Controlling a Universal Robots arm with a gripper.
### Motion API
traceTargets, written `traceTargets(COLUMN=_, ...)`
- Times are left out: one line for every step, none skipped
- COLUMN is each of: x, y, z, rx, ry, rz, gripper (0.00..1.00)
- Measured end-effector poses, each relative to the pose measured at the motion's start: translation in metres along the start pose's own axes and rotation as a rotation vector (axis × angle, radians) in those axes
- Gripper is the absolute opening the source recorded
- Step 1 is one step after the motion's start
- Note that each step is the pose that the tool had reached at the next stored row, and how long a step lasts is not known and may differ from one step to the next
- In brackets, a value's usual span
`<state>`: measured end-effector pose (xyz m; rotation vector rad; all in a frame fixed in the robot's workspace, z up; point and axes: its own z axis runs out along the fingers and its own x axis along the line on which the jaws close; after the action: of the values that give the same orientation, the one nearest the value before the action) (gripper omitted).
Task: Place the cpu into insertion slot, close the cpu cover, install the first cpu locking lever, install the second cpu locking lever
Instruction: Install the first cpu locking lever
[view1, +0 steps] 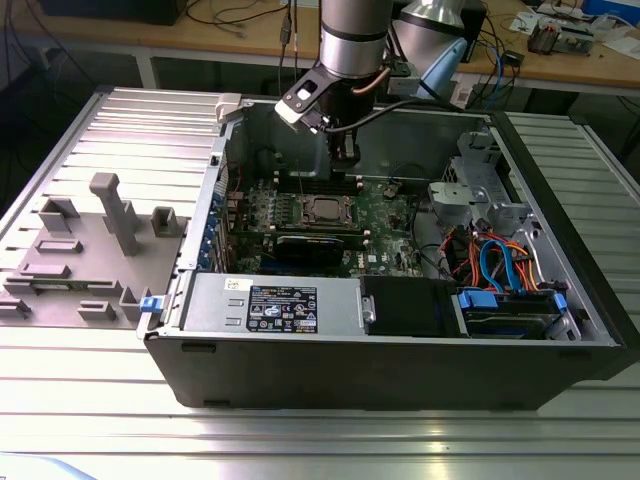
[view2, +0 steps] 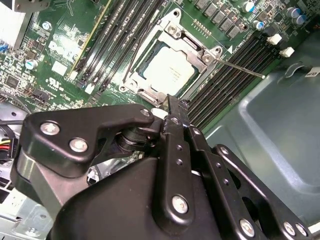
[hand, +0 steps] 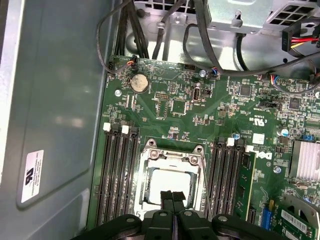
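Observation:
The cpu (view2: 167, 72) lies flat in the insertion slot (view2: 150, 94) on the green motherboard (hand: 210, 115), its silver top showing. The silvery cpu cover (view2: 176, 36) lies down around it as a frame. One thin locking lever (view2: 240, 67) sticks out over the memory slots, and a second, dark one (view2: 134, 52) runs along the other side of the socket. My gripper (hand: 172, 196) hangs just above the socket's edge, its black fingers pressed together with nothing between them. In the exterior view the gripper (view1: 345, 160) reaches down into the open case above the cpu (view1: 325, 210).
Memory slots (hand: 120, 170) flank the socket on both sides. A long black card (view1: 315, 245), a power supply (view1: 275, 305) and a drive bay with coloured cables (view1: 500, 270) lie in the case. Grey fixtures (view1: 100, 240) stand on the table at the exterior view's left.

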<state>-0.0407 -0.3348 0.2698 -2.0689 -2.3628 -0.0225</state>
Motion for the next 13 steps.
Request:
traceTargets(x=0.0000, y=0.0000, z=0.0000, rx=0.0000, ry=0.0000, rz=0.000, gripper=0.11)
traceTargets(x=0.0000, y=0.0000, z=0.0000, rx=0.0000, ry=0.0000, rz=0.000, gripper=0.11)
traceTargets(x=0.0000, y=0.0000, z=0.0000, rx=0.0000, ry=0.0000, rz=0.000, gripper=0.11)
traceTargets(x=0.0000, y=-0.0002, z=0.0000, rx=0.0000, ry=0.0000, rz=0.000, gripper=0.11)
traceTargets(x=0.0001, y=-0.0008, z=0.0000, rx=0.0000, ry=0.0000, rz=0.000, gripper=0.11)
traceTargets(x=0.0003, y=-0.0020, z=0.0000, rx=0.0000, ry=0.0000, rz=0.000, gripper=0.11)
traceTargets(x=0.0004, y=-0.0032, z=0.0000, rx=0.0000, ry=0.0000, rz=-0.001, gripper=0.11)
traceTargets(x=0.0005, y=-0.0034, z=0.0000, rx=0.0001, ry=0.0001, rz=-0.010, gripper=0.11)
traceTargets(x=0.0005, y=-0.0034, z=0.0000, rx=0.0002, ry=0.0002, rz=-0.022, gripper=0.11)
traceTargets(x=0.0005, y=-0.0035, z=0.0000, rx=0.0004, ry=0.0004, rz=-0.038, gripper=0.11)
traceTargets(x=0.0005, y=-0.0035, z=-0.0001, rx=0.0006, ry=0.0005, rz=-0.054, gripper=0.11)
traceTargets(x=0.0005, y=-0.0035, z=0.0000, rx=0.0008, ry=0.0008, rz=-0.076, gripper=0.11)
traceTargets(x=0.0005, y=-0.0035, z=0.0000, rx=0.0010, ry=0.0009, rz=-0.095, gripper=0.11)
